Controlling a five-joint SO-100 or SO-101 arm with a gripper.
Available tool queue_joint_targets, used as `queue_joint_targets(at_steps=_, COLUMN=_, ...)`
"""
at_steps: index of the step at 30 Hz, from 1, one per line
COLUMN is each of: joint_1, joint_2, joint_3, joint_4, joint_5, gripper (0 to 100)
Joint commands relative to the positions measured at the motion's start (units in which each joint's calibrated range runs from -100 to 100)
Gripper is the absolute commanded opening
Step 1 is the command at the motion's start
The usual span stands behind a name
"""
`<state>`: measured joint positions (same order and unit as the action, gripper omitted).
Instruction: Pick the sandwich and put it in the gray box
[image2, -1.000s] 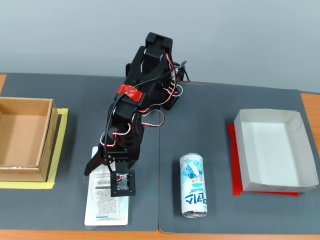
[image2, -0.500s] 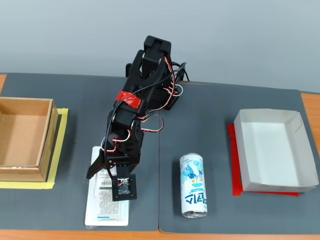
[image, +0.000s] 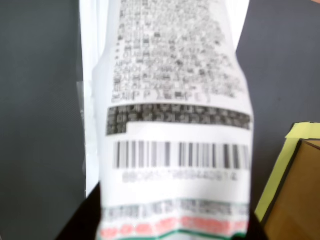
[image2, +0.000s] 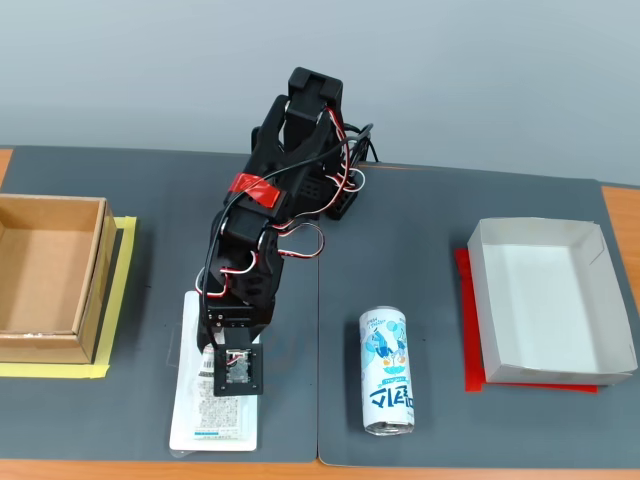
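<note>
A plain pale blue-gray wall (image2: 480, 70) fills the back of the fixed view, evenly lit with only soft shadows. Below it the wooden table (image2: 620, 200) shows orange-brown at the side and front edges, most of its top covered by dark gray mats (image2: 420, 230) that seem to be two sheets meeting at a seam near the middle. In the wrist view the mat (image: 35, 100) reads as a flat dark surface, blurred.

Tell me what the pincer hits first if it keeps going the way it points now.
The sandwich: the pincer points down right over it, and the label fills the wrist view. Contact can't be confirmed.
</note>
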<state>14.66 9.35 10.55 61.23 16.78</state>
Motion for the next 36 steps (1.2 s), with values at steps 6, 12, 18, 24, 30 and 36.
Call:
queue_joint_targets(at_steps=6, joint_1=1.9, joint_2=-2.4, joint_3=2.3, joint_4=-0.3, joint_5=0.0, gripper=2)
queue_joint_targets(at_steps=12, joint_1=1.2, joint_2=-7.9, joint_3=2.3, joint_4=-0.3, joint_5=-0.5, gripper=2)
queue_joint_targets(at_steps=18, joint_1=-2.5, joint_2=-15.2, joint_3=2.3, joint_4=-0.3, joint_5=-0.5, gripper=2)
queue_joint_targets(at_steps=24, joint_1=-7.0, joint_2=-22.7, joint_3=2.3, joint_4=0.2, joint_5=-0.6, gripper=2)
queue_joint_targets(at_steps=30, joint_1=-11.6, joint_2=-29.7, joint_3=2.3, joint_4=0.4, joint_5=-0.6, gripper=2)
queue_joint_targets(at_steps=36, joint_1=-17.1, joint_2=-35.8, joint_3=2.3, joint_4=0.4, joint_5=-0.6, gripper=2)
